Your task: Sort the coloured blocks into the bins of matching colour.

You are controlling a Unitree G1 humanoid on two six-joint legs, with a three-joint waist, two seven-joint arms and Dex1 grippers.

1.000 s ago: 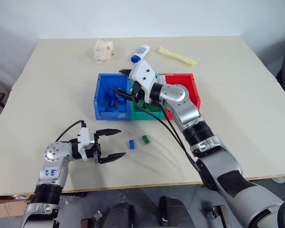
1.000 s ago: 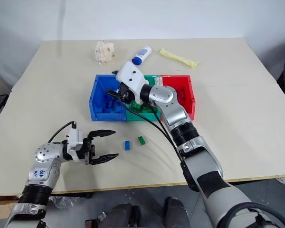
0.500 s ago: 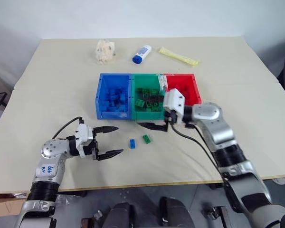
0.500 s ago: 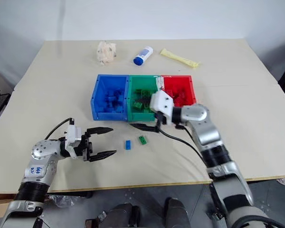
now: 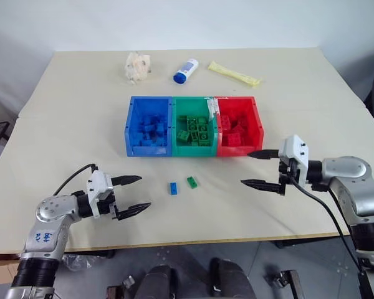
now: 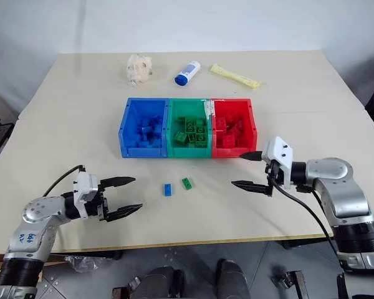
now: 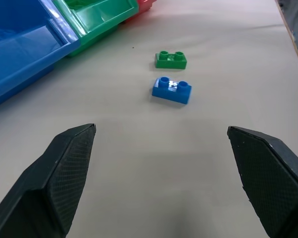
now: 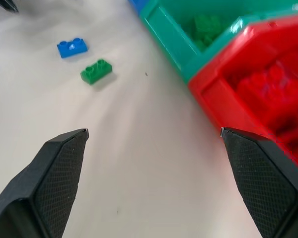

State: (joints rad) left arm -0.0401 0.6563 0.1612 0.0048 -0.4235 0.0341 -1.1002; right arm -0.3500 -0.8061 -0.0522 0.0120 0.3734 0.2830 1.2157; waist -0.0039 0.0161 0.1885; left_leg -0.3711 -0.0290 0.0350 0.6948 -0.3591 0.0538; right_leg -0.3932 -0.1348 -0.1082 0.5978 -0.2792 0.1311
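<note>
Nearly done: bins (image 5: 193, 134) partly filled. Blue block (image 5: 172, 189) and green block (image 5: 191, 182) lie loose on table (image 5: 75, 112), between left pincer (image 5: 132, 194) and right pincer (image 5: 260, 168), both wide open, empty.

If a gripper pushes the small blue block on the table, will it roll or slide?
The blue block is boxy with a flat base, so it probably slides instead of rolling. It looks like rigid, light plastic. Its smooth sides may slip between fingertips.
</note>
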